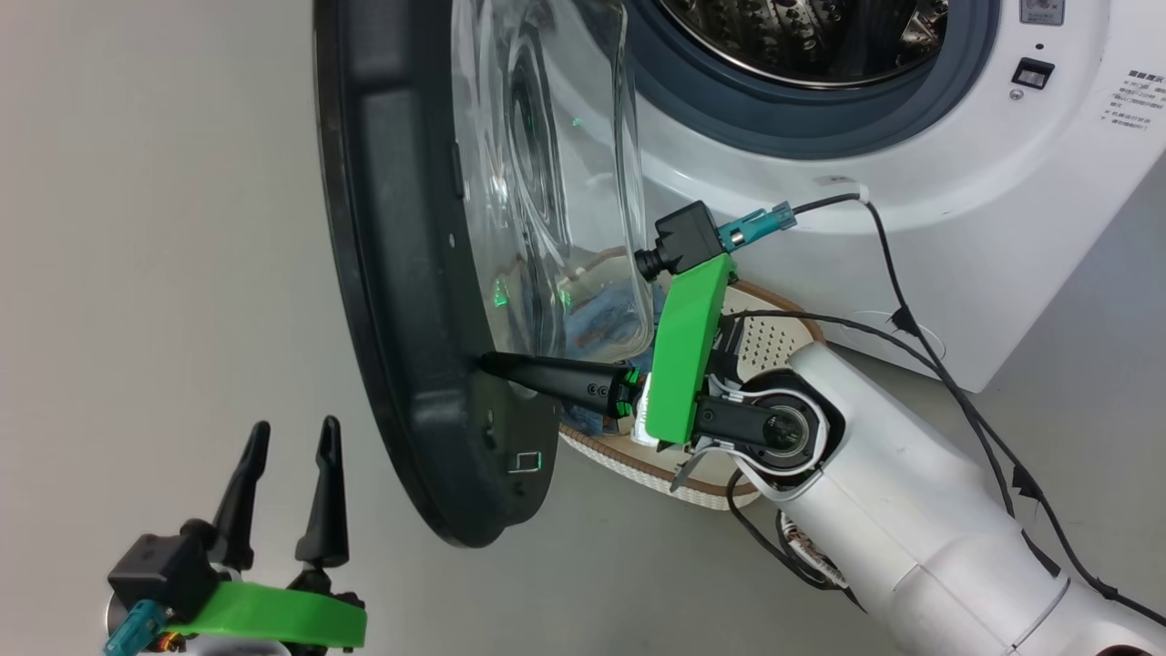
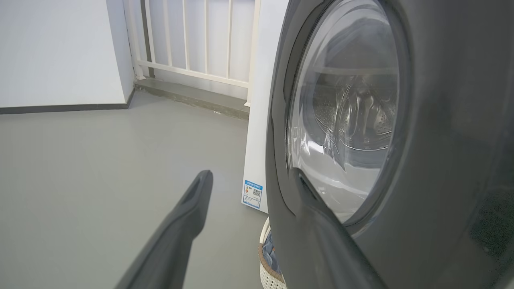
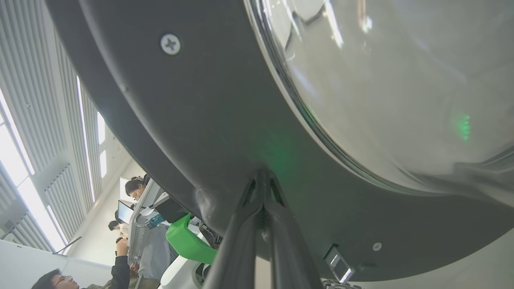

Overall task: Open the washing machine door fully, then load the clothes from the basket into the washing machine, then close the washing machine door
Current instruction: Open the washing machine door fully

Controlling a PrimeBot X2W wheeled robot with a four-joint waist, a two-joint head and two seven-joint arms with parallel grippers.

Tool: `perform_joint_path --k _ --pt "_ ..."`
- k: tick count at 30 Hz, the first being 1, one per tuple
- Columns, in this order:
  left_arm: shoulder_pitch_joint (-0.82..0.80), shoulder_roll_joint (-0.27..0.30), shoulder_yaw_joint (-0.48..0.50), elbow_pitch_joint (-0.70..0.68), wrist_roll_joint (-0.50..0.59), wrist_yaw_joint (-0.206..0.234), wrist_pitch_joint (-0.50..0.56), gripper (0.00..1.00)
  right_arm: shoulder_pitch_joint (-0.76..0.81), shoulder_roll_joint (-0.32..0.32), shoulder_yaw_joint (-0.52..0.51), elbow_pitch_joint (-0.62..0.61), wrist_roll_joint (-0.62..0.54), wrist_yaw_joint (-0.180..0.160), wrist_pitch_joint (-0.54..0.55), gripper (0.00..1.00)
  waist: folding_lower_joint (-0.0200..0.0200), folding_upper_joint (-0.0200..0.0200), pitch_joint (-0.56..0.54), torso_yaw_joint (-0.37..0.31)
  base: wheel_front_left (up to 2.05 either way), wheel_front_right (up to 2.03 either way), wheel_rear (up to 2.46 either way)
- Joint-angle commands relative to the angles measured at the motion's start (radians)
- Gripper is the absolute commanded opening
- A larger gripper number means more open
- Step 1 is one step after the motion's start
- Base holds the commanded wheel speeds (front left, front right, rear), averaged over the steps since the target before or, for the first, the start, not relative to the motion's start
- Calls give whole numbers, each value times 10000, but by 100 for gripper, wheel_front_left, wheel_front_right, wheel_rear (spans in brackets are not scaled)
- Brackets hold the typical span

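**Door swung out, right gripper poking it**

Right gripper (image 1: 487,364) is pinched shut on nothing, tips pressed against the inner black rim of the washing machine door (image 1: 401,301), just below the glass. Left gripper (image 1: 294,428) is spread wide and empty, on the door's outer side. The basket (image 1: 774,342) sits right behind the right gripper's wrist with the clothes (image 2: 270,251) inside, and the washing machine (image 1: 911,182) is beyond that.

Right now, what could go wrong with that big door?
The shut right claw touches the door with just its tips, so it might slip off. The open left claw sits close outside the door, which could swing into it. The loose cable might snag on the basket.
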Motion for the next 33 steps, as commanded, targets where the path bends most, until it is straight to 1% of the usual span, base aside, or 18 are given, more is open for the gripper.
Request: perform_joint_path --k 1,6,7,8,9,10,11,12,21,33 --pt "-219 193 397 -223 125 -31 -80 100 -158 532 101 -284 85 17 -91 0 0 -1 -6 0 0 0 0" --pt "-211 187 355 -158 123 -31 -80 100 -62 492 69 -278 39 17 -246 0 0 -1 -120 -37 0 0 0" --pt "-219 187 279 -140 112 -31 -80 100 -28 447 46 -284 -4 17 -334 3 0 -1 -151 -50 0 0 0" --pt "-229 187 224 -112 117 -31 -80 100 18 391 31 -294 -31 17 -397 28 0 -1 -183 -62 0 0 0" --pt "-243 187 190 -70 120 -31 -80 100 70 323 8 -301 -58 17 -474 42 0 -1 -214 -75 0 0 0" --pt "-262 187 157 -15 115 -31 -80 100 127 247 -27 -302 -88 17 -578 77 0 -1 -251 -90 0 0 0" --pt "-262 187 157 -15 115 -31 -80 100 127 247 -27 -302 -88 17 -578 77 0 -1 -251 -90 0 0 0" --pt "-281 194 127 52 114 -31 -80 100 191 168 -58 -284 -119 17 -684 100 0 -1 -291 -106 0 0 0" --pt "-348 495 -76 554 -1 -31 -80 100 980 -767 -230 -231 -273 17 -1520 100 0 -1 -739 -289 0 0 0" --pt "-198 721 80 573 -55 -31 -80 100 2405 -2007 -496 -305 -272 17 -2643 100 0 -1 -980 -741 0 0 0"
